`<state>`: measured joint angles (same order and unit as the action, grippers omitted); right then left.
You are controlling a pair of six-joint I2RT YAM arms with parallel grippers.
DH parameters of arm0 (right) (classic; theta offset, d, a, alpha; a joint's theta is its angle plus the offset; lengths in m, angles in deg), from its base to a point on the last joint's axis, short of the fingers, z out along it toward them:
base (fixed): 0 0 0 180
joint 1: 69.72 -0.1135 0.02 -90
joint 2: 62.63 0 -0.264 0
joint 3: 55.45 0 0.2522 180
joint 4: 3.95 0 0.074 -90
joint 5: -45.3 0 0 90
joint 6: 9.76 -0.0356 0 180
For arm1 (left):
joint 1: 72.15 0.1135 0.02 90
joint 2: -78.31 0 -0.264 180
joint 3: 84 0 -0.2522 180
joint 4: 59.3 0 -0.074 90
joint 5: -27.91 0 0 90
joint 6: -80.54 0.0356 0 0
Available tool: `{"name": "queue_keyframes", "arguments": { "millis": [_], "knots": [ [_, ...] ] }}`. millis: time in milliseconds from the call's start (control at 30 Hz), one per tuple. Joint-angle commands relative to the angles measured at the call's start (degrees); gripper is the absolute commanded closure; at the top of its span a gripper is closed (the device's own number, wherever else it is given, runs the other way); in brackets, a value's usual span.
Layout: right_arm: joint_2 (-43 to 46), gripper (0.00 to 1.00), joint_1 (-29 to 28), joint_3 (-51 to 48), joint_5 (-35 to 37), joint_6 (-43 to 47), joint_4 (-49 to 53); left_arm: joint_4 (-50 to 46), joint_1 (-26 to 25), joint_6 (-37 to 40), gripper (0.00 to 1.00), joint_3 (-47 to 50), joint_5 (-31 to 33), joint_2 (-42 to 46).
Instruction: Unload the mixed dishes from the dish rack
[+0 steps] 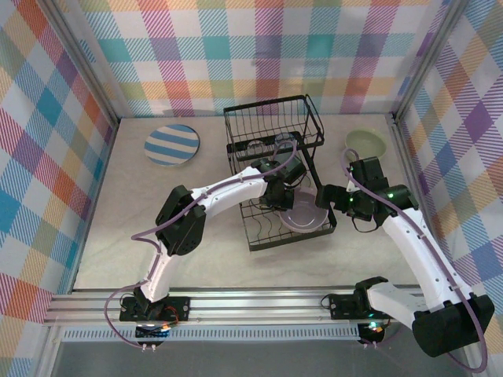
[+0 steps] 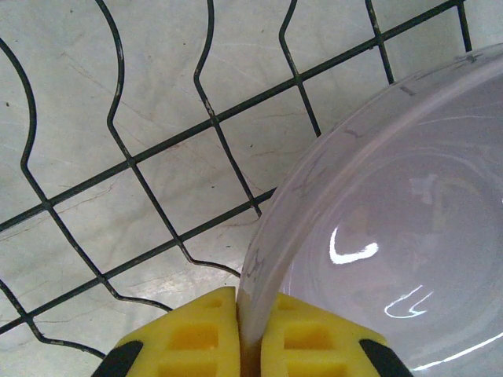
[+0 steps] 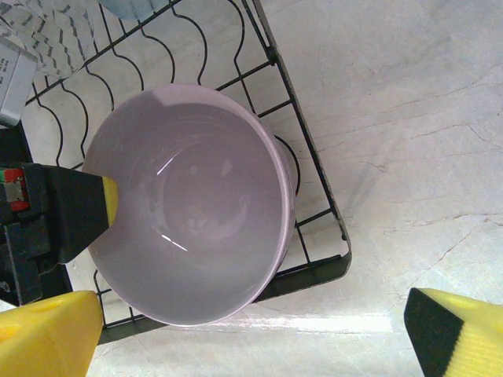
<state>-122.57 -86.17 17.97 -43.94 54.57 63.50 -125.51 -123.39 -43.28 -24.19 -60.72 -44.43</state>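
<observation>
Left hand point(image 2: 250, 326) pinching lavender bowl point(image 2: 393, 236) rim, inside dish rack point(image 2: 130, 162)

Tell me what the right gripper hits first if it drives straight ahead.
Probably the lavender bowl in the rack: it sits just ahead of the open right gripper. Depth is unclear, so the rack's edge wire could come first.

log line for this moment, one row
left pincer: shut on rim of lavender round bowl | bowl: in black wire dish rack | right pincer: open, near bowl

Overhead; wrist close-ups on lavender bowl point(image 3: 189, 204)
</observation>
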Motion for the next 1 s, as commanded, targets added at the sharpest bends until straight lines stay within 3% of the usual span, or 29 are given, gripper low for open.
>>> {"name": "queue_keyframes", "arguments": {
  "millis": [0,567,967],
  "knots": [
    [-0.1,0.01,0.3,-0.4,-0.7,1.0,1.1,-0.2,0.1,-1.3,1.0,-1.0,0.1,2.9],
    [-6.6,0.01,0.2,3.8,-3.4,2.3,2.6,-3.7,0.4,-1.3,1.0,-2.3,5.3,12.4],
    [-12.2,0.16,0.1,6.8,-5.4,1.5,2.1,-4.1,-0.7,-2.4,1.0,-1.6,6.2,15.5]
  ]
}}
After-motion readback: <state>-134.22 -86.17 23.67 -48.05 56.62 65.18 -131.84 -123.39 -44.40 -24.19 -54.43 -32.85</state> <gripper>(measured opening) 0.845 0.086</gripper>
